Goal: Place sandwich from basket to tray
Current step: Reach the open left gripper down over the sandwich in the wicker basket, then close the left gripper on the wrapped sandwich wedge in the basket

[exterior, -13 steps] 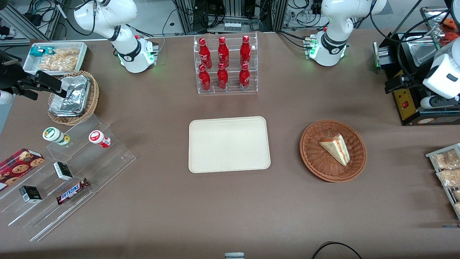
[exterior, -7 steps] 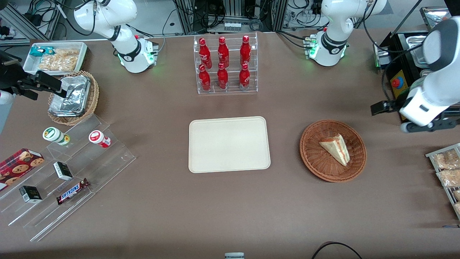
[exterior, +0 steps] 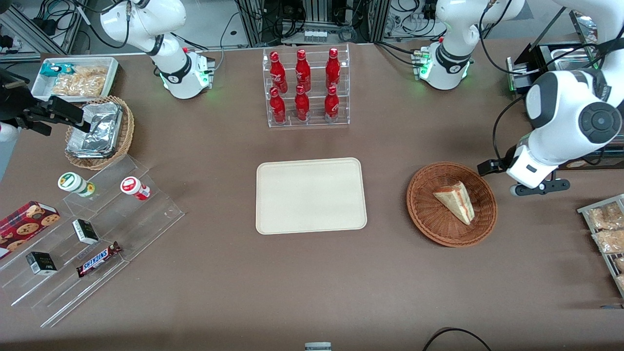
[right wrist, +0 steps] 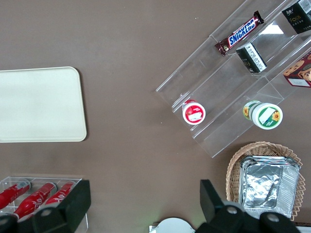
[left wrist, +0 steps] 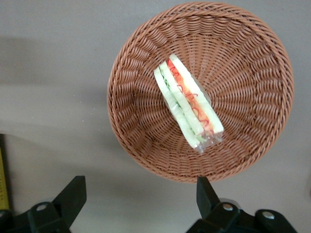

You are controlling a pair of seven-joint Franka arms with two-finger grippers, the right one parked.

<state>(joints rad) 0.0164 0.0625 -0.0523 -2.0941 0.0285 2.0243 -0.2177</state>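
Observation:
The sandwich (exterior: 456, 201) (left wrist: 187, 109), a pale wedge with red, white and green filling, lies in the round reddish-brown basket (exterior: 424, 214) (left wrist: 131, 63). My left gripper (exterior: 524, 179) (left wrist: 138, 194) hangs above the table just outside the basket's rim, toward the working arm's end. Its fingers (left wrist: 73, 191) stand wide apart with nothing between them, and they touch neither basket nor sandwich. The cream-beige tray (exterior: 310, 196) (right wrist: 39, 104) lies flat and bare at the table's middle, beside the basket.
A clear rack of red bottles (exterior: 304, 87) stands farther from the camera than the tray. A black machine (exterior: 551, 97) and bagged snacks (exterior: 604, 229) sit at the working arm's end. Stepped acrylic shelves (exterior: 92, 229), a foil-filled tan basket (exterior: 97, 131) and a white bin (exterior: 75, 78) are at the parked arm's end.
The left arm has swung from over the black machine toward the basket, bringing the gripper close to its rim. Sandwich, basket and tray have not moved.

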